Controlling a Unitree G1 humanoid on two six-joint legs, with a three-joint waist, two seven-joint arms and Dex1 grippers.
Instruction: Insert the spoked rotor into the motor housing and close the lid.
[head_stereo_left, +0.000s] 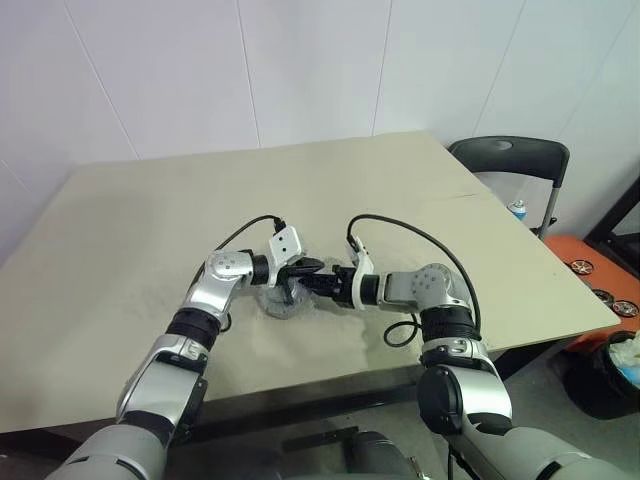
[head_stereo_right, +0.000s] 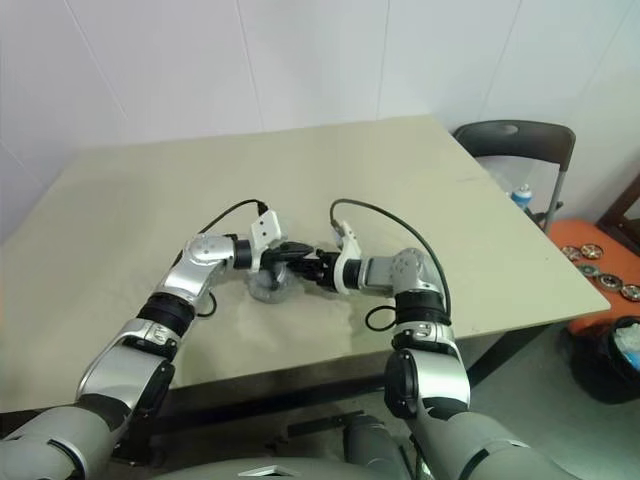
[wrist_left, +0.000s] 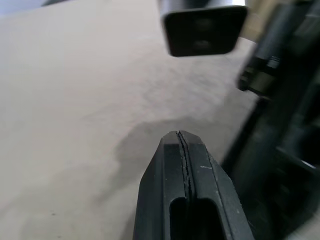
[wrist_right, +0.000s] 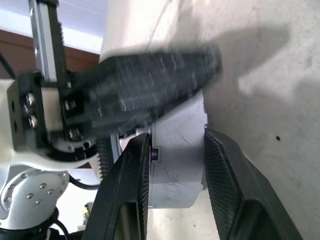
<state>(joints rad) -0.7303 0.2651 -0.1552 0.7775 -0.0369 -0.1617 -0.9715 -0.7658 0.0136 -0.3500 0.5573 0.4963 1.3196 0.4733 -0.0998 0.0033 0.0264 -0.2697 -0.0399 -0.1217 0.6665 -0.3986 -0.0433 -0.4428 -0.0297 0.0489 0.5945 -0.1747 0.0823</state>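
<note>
Two grippers are meeting over the motor housing (head_stereo_left: 281, 300), which is sitting near the front-middle of the tan table (head_stereo_left: 150, 220). The left gripper (wrist_left: 182, 137), jaws pressed together, is reaching across the housing's top. The right gripper (wrist_right: 175, 150) is straddling the housing's pale grey side with its jaws apart; they are gripping it.

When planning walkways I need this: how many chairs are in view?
1: a dark chair stands just beyond the table's far right corner. Others may be hidden beyond the picture's edges.
</note>
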